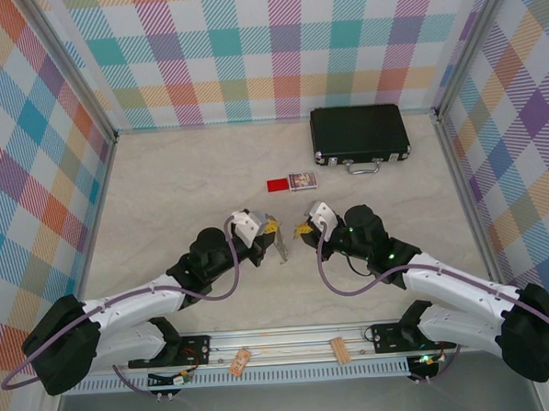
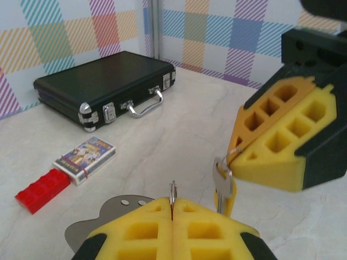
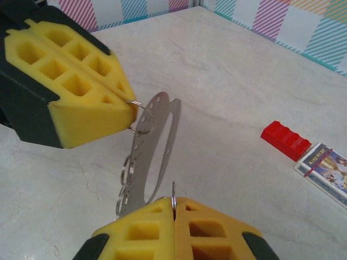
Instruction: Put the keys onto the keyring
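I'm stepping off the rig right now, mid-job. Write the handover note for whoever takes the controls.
Left gripper: shut, pinching the keyring by a small split ring at its top end.
Right gripper: shut, with the key dangling just below its fingertips.
Position: both are held near the table's middle, facing each other with a small gap.
Done: both things are picked up and brought together.
Left: the key is not yet on the keyring and needs threading on.
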`<action>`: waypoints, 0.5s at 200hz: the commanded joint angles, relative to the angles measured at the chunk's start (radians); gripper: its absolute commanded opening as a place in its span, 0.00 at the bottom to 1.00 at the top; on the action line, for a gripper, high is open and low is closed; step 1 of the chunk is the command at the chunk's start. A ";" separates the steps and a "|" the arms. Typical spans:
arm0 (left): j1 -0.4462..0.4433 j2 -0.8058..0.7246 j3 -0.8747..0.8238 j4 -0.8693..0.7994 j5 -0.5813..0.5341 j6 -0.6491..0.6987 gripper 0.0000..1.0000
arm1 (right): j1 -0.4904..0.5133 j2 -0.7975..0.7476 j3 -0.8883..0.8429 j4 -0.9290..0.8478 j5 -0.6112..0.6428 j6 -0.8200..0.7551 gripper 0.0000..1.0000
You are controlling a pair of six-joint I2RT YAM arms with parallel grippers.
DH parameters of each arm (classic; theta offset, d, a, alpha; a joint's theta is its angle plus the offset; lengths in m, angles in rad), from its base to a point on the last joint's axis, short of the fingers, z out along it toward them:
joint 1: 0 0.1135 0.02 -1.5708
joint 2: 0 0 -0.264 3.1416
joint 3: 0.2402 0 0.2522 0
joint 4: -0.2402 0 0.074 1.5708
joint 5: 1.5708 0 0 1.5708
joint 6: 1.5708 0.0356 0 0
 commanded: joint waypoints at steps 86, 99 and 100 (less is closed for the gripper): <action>-0.039 -0.056 0.083 -0.127 0.122 0.133 0.00 | -0.007 -0.056 -0.025 0.081 -0.140 -0.092 0.00; -0.048 -0.075 0.078 -0.136 0.112 0.138 0.00 | -0.008 -0.056 -0.025 0.080 -0.140 -0.095 0.00; -0.048 -0.077 0.078 -0.136 0.111 0.139 0.00 | -0.008 -0.057 -0.025 0.080 -0.140 -0.096 0.00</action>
